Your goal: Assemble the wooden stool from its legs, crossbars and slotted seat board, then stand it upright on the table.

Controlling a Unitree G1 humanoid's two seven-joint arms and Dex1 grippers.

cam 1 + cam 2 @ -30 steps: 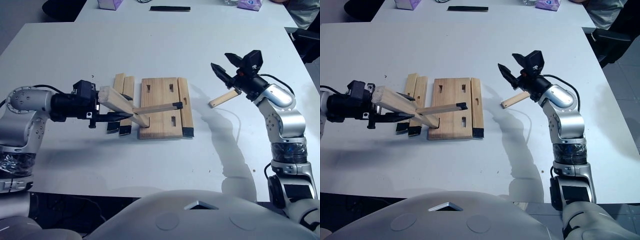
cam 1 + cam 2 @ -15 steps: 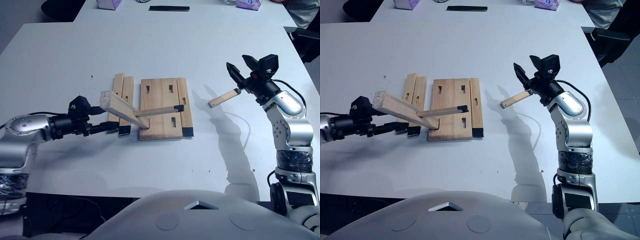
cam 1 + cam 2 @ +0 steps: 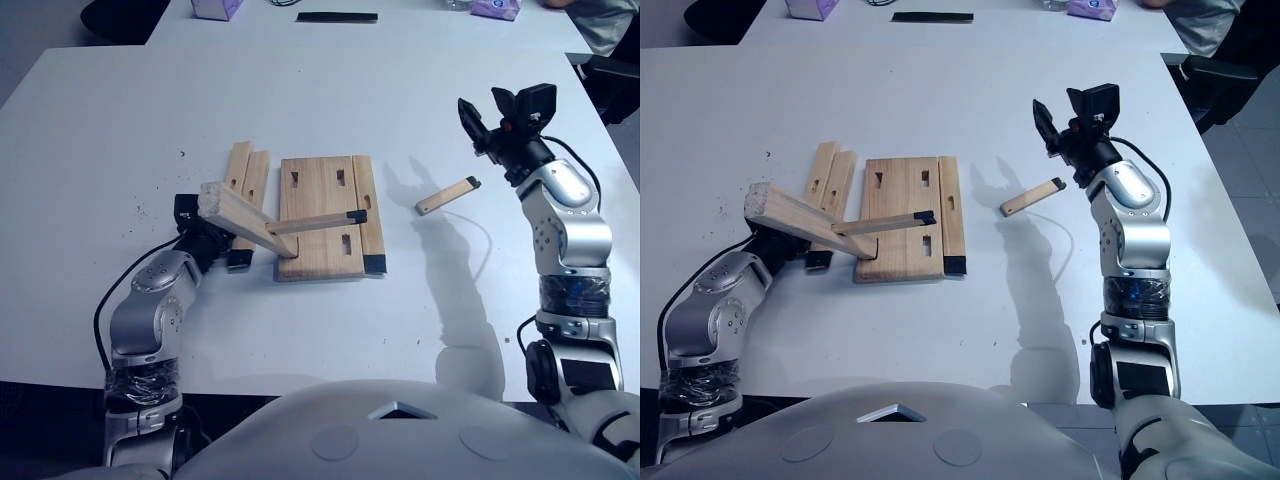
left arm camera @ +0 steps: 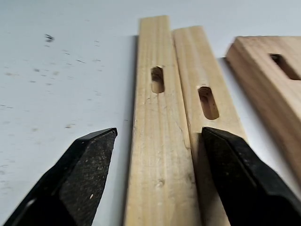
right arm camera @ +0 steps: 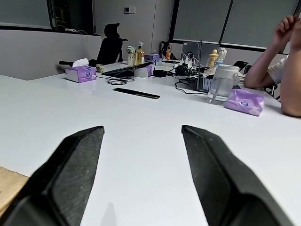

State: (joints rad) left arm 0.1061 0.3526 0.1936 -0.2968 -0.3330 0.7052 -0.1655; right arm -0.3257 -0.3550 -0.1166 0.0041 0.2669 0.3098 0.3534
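Observation:
The slotted seat board [image 3: 322, 214] lies flat mid-table. One wooden leg [image 3: 238, 217] stands tilted in its near-left slot, leaning left, and a thin crossbar [image 3: 318, 220] runs from it across the board. Two more legs [image 4: 162, 141] lie flat side by side left of the board. My left gripper [image 4: 160, 134] is open, low at their near ends, one finger left of the pair, the other over the right-hand leg. A loose crossbar [image 3: 447, 195] lies right of the board. My right gripper [image 3: 483, 108] hangs open and empty, raised above and right of that crossbar.
The thin shadow of my right arm's cable [image 3: 480, 238] curls on the table near the loose crossbar. Tissue packs [image 3: 497, 8] and a black strip [image 3: 338, 17] sit on the far table. A chair [image 3: 610, 72] stands off the table's right edge.
My left arm let go of the tilted leg, swung out left, then folded in to the flat legs' near ends. The right gripper rose and moved right, away from the loose crossbar.

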